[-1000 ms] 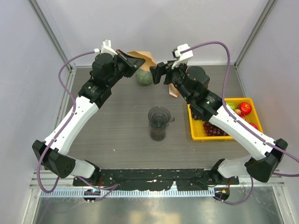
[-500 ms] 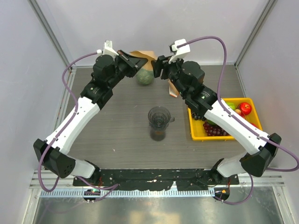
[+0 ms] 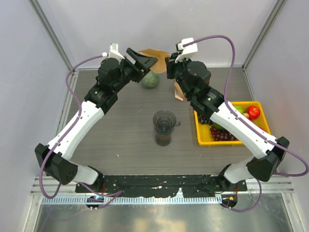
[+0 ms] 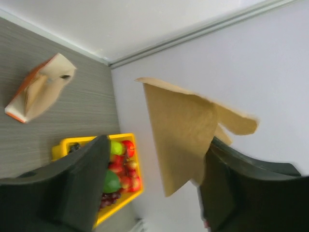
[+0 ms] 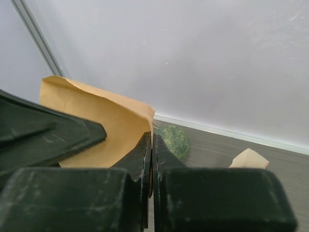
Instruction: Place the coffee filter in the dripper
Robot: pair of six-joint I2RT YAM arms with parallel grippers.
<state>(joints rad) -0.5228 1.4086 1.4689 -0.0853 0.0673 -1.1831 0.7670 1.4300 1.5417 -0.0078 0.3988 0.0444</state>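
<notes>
The coffee filter (image 3: pixel 157 53), a light-brown paper cone, hangs in the air at the back of the table, above a green ball. My right gripper (image 3: pixel 170 62) is shut on its edge; in the right wrist view the filter (image 5: pixel 106 125) is pinched between the closed jaws of the right gripper (image 5: pixel 152 137). My left gripper (image 3: pixel 148 66) stands open around the filter (image 4: pixel 181 130), which sits close to the right-hand finger (image 4: pixel 241 188). The dripper (image 3: pixel 164 121), dark grey and see-through, stands at the middle of the table on a glass jug, well in front of both grippers.
A green ball (image 3: pixel 149 79) lies under the filter. An upright pack of brown papers (image 3: pixel 179 92) stands behind the right forearm. A yellow tray (image 3: pixel 199 128) of fruit sits to the right of the dripper. The back wall is close behind both grippers.
The left gripper has opened and let go of the filter. The right gripper has shut on the filter's edge.
</notes>
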